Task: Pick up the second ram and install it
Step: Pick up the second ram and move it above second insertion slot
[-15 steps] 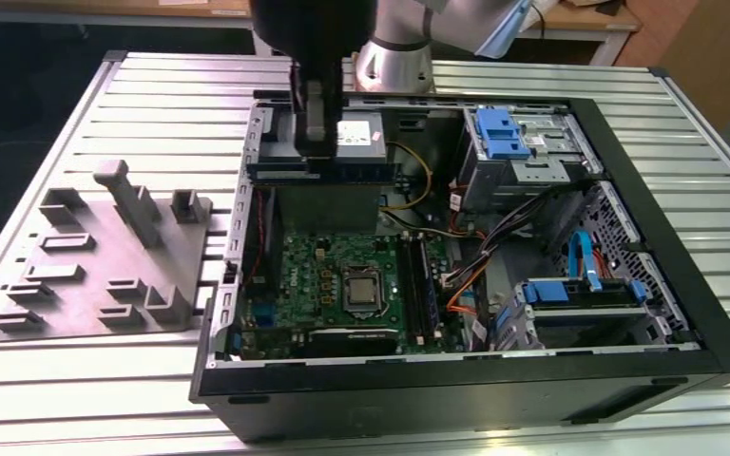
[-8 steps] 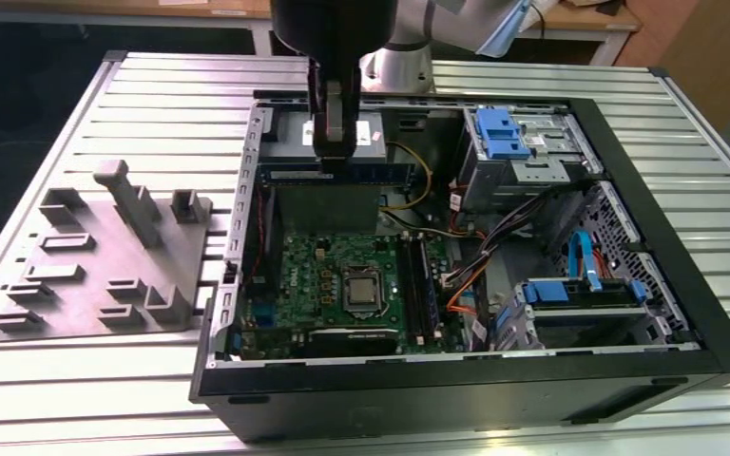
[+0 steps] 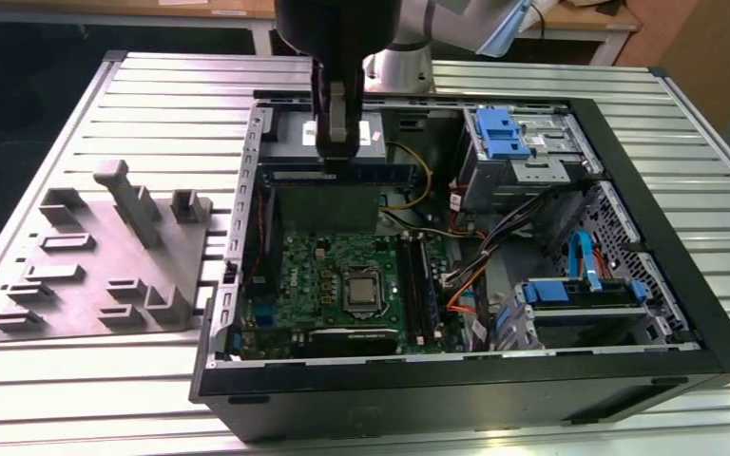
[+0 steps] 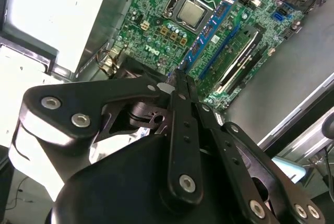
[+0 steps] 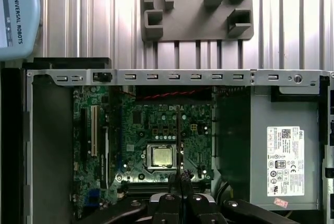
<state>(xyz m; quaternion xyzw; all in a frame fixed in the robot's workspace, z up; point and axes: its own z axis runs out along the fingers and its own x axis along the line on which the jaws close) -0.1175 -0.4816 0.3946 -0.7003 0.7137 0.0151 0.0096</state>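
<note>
On the exterior view's left the tray [image 3: 86, 285] lies on the table, beside the open case [image 3: 467, 380]. Over the case's far end hangs the gripper [image 3: 339, 163], clenched on the ram [image 3: 378, 175], which it holds on edge and level, clear of the motherboard [image 3: 320, 266] below. In the first wrist view the ram [image 5: 179, 130] shows as a thin line running out from the fingertips and passing just right of the CPU [image 5: 162, 156]. Right of the CPU in the exterior view lie the slots [image 3: 418, 285]. I judge the pick-up done and the carry in hand, with the ram not yet seated. It seems to lie across the slots' run, so installing calls for a turn, alignment over a free slot, and a straight, even press.
</note>
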